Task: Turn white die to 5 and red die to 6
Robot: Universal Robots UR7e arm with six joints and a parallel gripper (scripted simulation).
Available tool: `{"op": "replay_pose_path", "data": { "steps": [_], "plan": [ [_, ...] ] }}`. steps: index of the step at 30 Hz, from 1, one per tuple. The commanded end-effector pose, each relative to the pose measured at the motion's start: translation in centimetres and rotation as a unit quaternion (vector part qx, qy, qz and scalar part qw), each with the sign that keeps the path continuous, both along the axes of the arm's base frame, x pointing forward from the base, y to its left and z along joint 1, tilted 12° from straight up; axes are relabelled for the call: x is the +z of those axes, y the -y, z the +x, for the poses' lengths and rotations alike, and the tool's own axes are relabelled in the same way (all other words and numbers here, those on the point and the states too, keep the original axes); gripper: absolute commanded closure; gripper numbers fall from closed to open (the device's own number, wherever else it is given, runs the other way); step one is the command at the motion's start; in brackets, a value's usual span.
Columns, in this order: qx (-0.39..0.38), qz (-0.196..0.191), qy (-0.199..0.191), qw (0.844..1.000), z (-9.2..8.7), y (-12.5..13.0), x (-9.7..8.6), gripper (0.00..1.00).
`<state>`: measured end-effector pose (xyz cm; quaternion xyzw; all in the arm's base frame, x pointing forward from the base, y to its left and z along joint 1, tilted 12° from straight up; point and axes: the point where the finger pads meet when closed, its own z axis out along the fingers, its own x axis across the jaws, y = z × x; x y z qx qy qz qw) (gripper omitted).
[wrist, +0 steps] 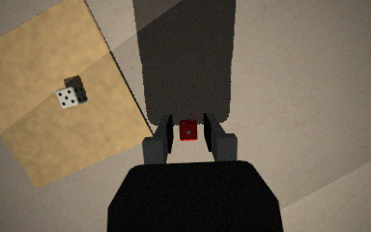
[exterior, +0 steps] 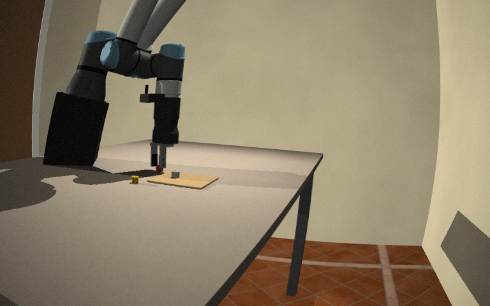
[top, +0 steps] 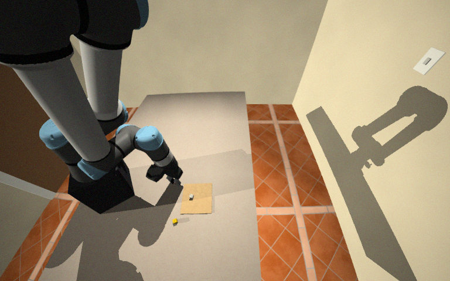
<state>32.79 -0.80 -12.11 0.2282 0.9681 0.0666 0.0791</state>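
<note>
The hand (wrist: 187, 131) points straight down at the table (exterior: 224, 169), its fingers spread with the red die (wrist: 187, 130) between them and a visible gap on each side, so it grips nothing. That die sits on the table just off the mat (wrist: 58, 121), one pip facing the wrist camera. The white die (wrist: 68, 97) lies on the mat, showing five on top. The yellow die (top: 174, 221) rests on the table beside the mat's near edge, apart from the others
</note>
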Motion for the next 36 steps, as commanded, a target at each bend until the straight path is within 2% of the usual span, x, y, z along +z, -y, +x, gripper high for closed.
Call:
{"op": "replay_pose_path", "data": {
  "steps": [1, 36],
  "plan": [
    [0.000, 0.000, 0.000, 1.000, 0.11, -0.04, -0.45, 0.36],
    [0.000, 0.000, 0.000, 1.000, 0.17, -0.07, -0.78, 0.36]
  ]
}}
